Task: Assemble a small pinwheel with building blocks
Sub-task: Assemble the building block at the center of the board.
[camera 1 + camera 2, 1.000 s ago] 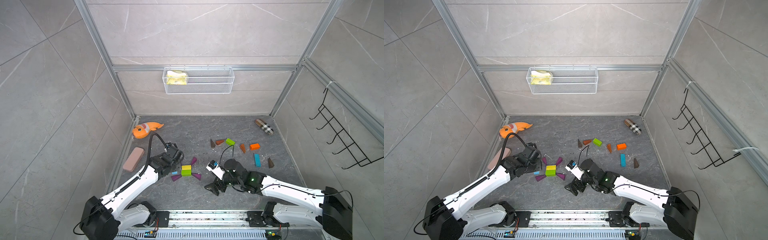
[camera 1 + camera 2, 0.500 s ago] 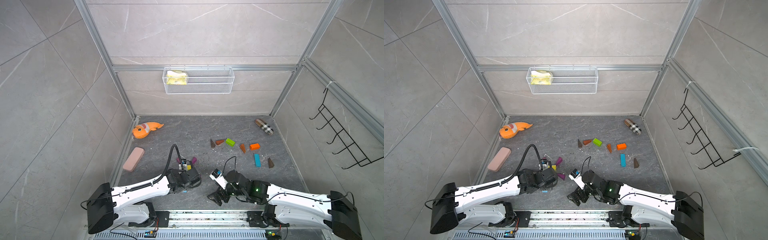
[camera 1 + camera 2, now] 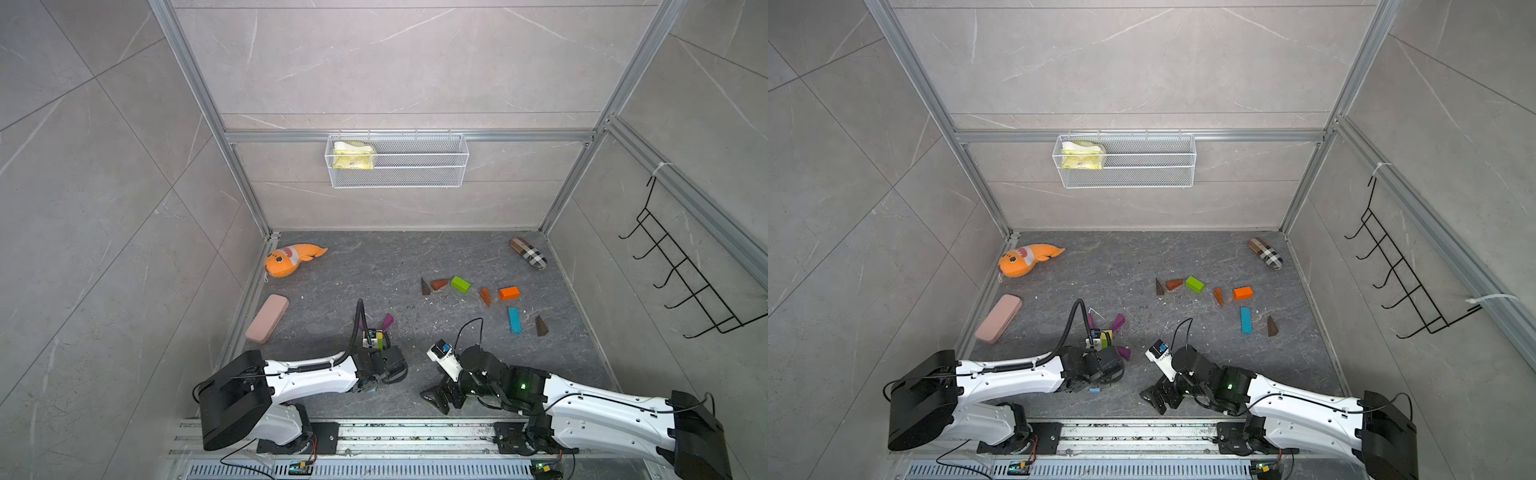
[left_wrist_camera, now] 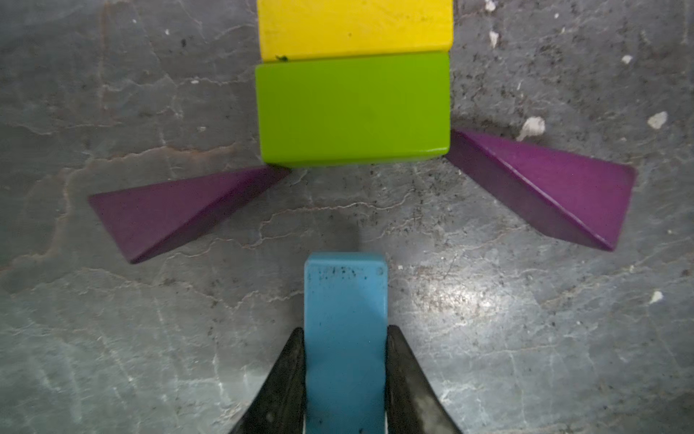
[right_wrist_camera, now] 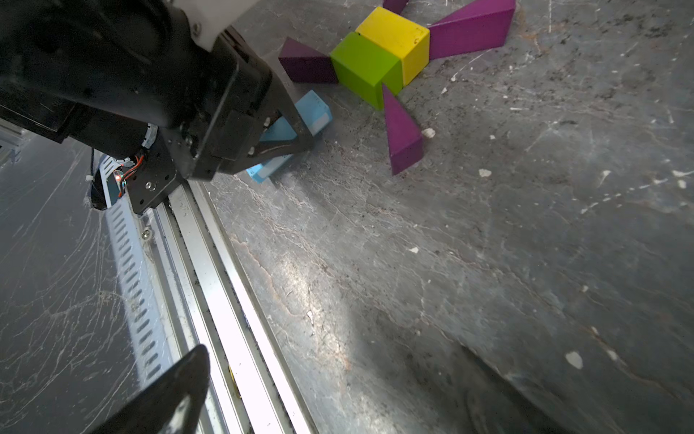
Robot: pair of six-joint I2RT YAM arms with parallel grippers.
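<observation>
Right gripper (image 3: 437, 401) nearest, by rail, right of centre: jaws spread wide, empty. Left gripper (image 4: 345, 330) to its left, clamped on light-blue bar (image 4: 345, 297). Bar's far end points at green block (image 4: 353, 109), gap between. Yellow block (image 4: 355, 28) butts green block's far side. Purple wedges (image 4: 176, 210) touch green block's near corners, one each side. Farther right: orange brick (image 3: 509, 293), second blue bar (image 3: 514, 320). Far left: plush fish (image 3: 291, 259).

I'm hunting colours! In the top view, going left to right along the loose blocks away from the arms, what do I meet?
A dark brown wedge, rust wedge, green brick, orange-brown wedge, orange brick, rightmost dark wedge. The loose light-blue bar lines up with the orange brick, so I skipped it.
</observation>
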